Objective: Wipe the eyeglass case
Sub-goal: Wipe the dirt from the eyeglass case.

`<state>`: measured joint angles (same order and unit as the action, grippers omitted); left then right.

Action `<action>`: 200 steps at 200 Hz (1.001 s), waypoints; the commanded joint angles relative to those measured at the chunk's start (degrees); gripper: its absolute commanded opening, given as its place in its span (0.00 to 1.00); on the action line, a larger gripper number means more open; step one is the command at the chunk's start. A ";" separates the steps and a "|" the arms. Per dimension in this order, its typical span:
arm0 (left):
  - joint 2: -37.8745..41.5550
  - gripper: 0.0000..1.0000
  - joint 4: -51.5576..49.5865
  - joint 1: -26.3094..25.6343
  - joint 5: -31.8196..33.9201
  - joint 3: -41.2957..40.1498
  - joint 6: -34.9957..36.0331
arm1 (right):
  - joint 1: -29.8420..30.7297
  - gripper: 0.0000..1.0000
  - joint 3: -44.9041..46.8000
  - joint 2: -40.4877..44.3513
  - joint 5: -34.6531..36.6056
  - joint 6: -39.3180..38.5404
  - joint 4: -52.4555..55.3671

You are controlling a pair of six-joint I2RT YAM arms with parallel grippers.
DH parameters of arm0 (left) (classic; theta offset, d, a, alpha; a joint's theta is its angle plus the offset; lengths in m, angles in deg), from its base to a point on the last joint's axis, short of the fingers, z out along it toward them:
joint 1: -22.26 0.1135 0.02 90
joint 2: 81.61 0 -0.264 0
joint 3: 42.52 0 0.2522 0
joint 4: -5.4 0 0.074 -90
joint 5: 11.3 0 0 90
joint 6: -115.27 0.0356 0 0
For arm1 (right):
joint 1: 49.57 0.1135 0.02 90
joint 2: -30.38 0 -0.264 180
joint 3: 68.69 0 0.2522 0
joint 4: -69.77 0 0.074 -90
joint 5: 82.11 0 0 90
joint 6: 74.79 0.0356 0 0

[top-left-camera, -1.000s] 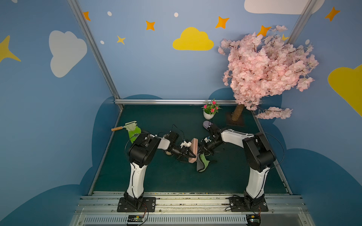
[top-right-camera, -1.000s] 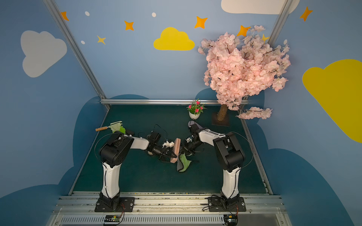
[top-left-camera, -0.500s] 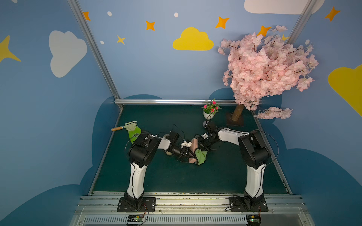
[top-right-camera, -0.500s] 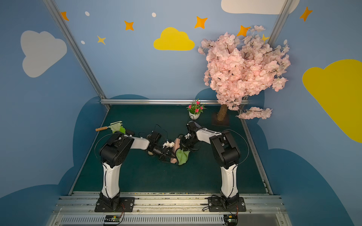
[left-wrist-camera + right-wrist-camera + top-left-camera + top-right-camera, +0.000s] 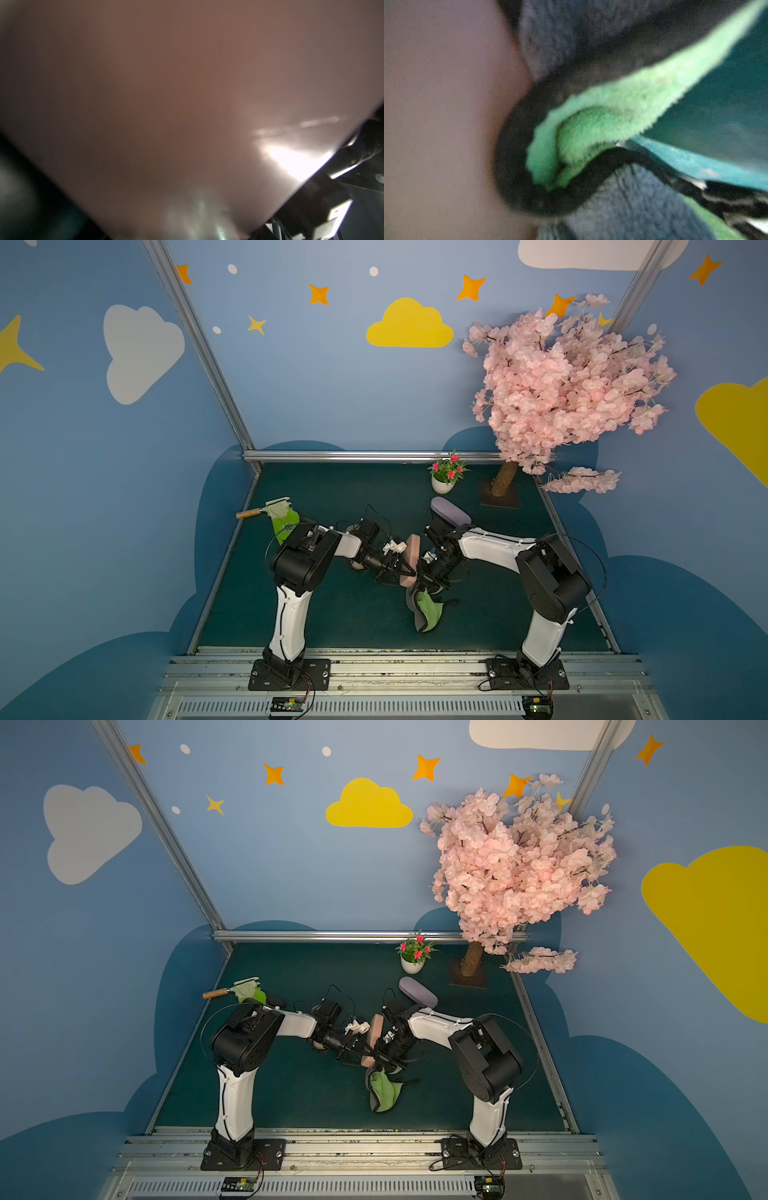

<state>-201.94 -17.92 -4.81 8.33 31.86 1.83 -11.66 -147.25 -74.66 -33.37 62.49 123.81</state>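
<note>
The left pincer (image 5: 402, 570) is closed around the pink eyeglass case (image 5: 412, 549) and grips it near its front end. That puts the case in the middle of the counter (image 5: 332, 614), between the two arms. The long way of the case runs from the front toward the back wall, and it stands on its thin side. I cannot tell if it touches the counter. The right pincer (image 5: 430, 577) is pinched tight on the green and grey cloth (image 5: 428, 610). It presses in from the other side at that same front end, so the case is just to its left. Most of the cloth hangs down toward the front. I think the next rub must slide along the long way, toward the far end, and the right arm is the one to do it. The left pincer's fingers crowd the front end. A purple case (image 5: 451, 510) lies just behind the right arm. The flower pot (image 5: 442, 485), the pink tree (image 5: 569, 385) and a wooden-handled tool (image 5: 266, 511) are well apart.
</note>
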 commanded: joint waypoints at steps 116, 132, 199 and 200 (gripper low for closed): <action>-3.57 0.03 -4.10 -3.34 6.19 -0.85 -0.21 | -3.49 0.00 -16.02 -11.73 -3.32 -6.91 -4.78; -3.54 0.03 -4.06 -3.25 6.20 -0.77 -0.25 | 0.35 0.00 -12.92 -8.96 -5.07 -10.43 -2.18; -3.51 0.03 -9.36 -3.25 9.31 0.78 3.66 | 1.54 0.00 -2.82 5.19 -8.62 -18.99 1.67; -3.51 0.03 -9.43 -3.25 9.34 0.80 3.70 | 1.28 0.00 -2.59 5.28 -8.16 -19.30 1.92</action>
<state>-201.92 -21.24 -5.18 8.42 32.23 4.78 -11.81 -149.13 -75.27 -31.09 52.33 125.73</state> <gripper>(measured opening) 0.703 0.120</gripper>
